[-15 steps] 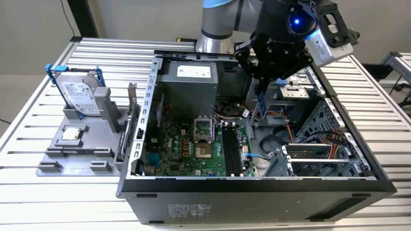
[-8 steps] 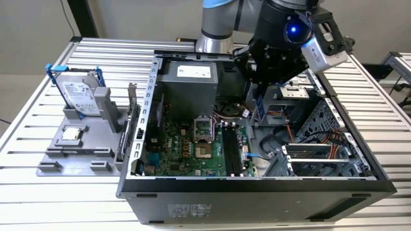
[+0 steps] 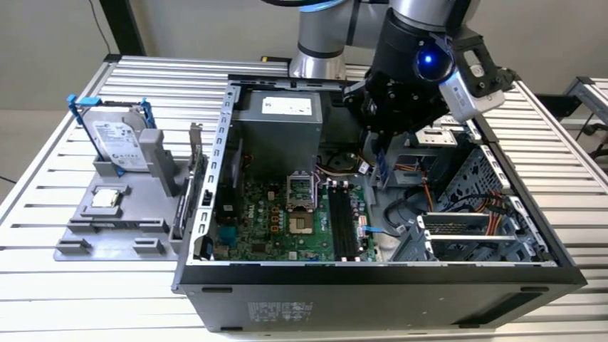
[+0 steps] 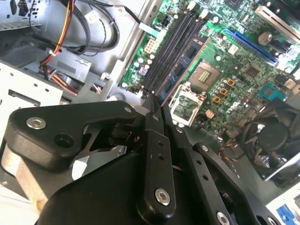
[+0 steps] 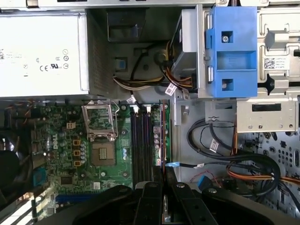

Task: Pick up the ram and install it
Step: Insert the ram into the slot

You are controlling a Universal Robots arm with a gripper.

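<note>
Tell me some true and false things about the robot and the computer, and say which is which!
1. The gripper is shut on the ram. True.
2. The hard drive sits inside the computer case. False: it stands on the gray holder outside the case, at the exterior view's left.
3. The case is open, so the green motherboard shows. True.
4. The gripper hangs over the gray holder. False: it is over the open case, above the motherboard.

Bluish-green ram with dark chips, on edge, pinched above the black motherboard slots.
</note>
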